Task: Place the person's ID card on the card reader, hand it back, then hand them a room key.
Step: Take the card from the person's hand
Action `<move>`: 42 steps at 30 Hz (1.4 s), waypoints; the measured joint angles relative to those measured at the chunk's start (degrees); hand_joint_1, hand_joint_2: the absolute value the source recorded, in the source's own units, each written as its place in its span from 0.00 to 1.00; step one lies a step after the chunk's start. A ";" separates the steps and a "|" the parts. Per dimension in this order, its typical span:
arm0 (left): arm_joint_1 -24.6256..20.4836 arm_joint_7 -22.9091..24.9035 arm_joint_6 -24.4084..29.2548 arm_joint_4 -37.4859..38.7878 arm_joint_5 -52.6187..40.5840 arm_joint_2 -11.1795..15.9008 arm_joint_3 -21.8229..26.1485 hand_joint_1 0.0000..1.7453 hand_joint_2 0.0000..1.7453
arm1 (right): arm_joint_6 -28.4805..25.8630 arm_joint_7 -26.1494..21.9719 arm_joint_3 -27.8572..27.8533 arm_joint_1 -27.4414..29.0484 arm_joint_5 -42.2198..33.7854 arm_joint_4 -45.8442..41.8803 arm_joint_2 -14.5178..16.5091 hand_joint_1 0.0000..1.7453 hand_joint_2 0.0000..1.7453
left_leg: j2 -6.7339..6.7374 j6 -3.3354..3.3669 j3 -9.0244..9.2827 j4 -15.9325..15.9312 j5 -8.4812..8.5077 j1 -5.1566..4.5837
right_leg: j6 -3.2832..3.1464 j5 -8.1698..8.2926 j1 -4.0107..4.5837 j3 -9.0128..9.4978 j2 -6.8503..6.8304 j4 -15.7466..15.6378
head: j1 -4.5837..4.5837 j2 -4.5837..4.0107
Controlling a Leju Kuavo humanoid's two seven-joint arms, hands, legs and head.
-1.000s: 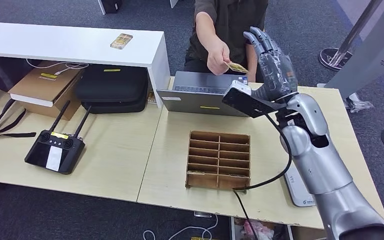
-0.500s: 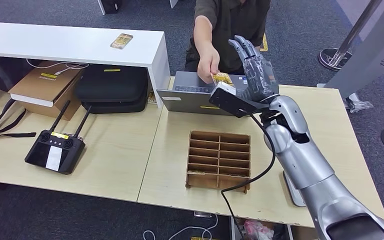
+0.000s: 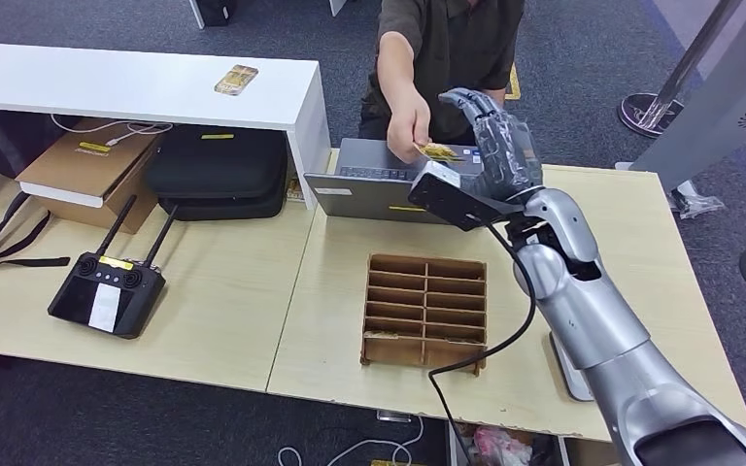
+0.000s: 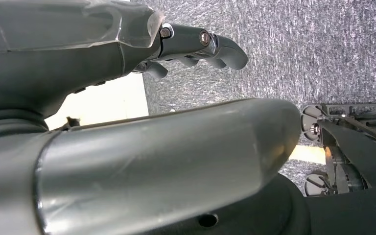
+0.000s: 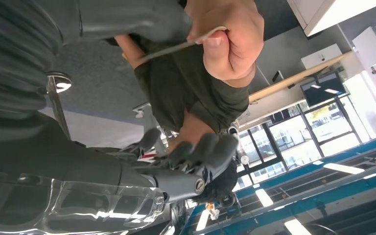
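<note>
- Above the far edge of the desk [image 3: 350, 282], over the grey laptop [image 3: 379, 184], the robot's right hand [image 3: 493, 146] is raised toward a person's hand [image 3: 409, 124] that holds out the ID card [image 3: 437, 151].
- The right wrist view shows the card [image 5: 176, 47] edge-on, pinched in the person's fingers, with the robot's thick thumb just beside or touching its near end; whether there is real contact cannot be told.
- The robot's darker fingers [image 5: 203, 152] sit apart from the thumb on the card's other side, and the right hand is closing on the card, which the person still holds.
- The left hand [image 4: 196, 46] appears in its own wrist view over grey carpet, fingers open and extended with nothing in them.
- Judged from this, the step in hand is the very first: taking the ID card from the person. Reader placement, return and room key all remain.
- The present move calls for closing thumb and fingers onto the flat faces of the thin card, firmly enough that it does not slip as the person lets go.
- The pale flat device [image 3: 568, 369] at the desk's near right edge, partly hidden by the arm, may be the card reader; that is uncertain.
- A wooden compartment tray [image 3: 425, 311] sits mid-desk.
</note>
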 joint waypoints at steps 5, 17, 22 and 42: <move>0.01 -0.03 0.16 0.00 -0.07 0.00 0.50 0.00 0.00 | -0.61 -0.30 0.00 0.00 -0.27 0.00 -0.17 0.91 1.00 | 0.00 0.00 0.00 0.00 0.00 0.00 | 0.00 0.00 0.00 0.00 0.00 0.00 | 0.00 0.00; 0.02 -0.12 0.09 0.00 -0.32 -0.08 0.71 0.00 0.00 | -1.55 -0.45 -0.01 0.34 -0.54 -0.33 -0.72 0.93 1.00 | 0.00 0.00 0.00 0.00 0.00 0.00 | 0.00 0.00 0.00 0.00 0.00 -0.01 | -0.01 0.00; 0.02 -0.14 0.00 0.00 -0.32 -0.09 0.71 0.00 0.00 | -1.60 -0.45 -0.04 0.51 -0.54 -0.49 -0.87 0.90 1.00 | 0.00 0.00 0.00 0.00 0.00 0.00 | 0.00 0.00 0.00 0.00 0.00 -0.01 | 0.00 0.00; 0.08 -0.04 -0.56 0.00 -1.14 -0.07 0.85 0.00 0.00 | 9.00 0.22 -4.92 1.58 -17.51 -1.05 -2.87 1.00 1.00 | 0.00 0.00 0.01 0.01 0.00 -0.01 | 0.00 0.00 -0.01 0.00 0.00 -0.02 | -0.01 0.00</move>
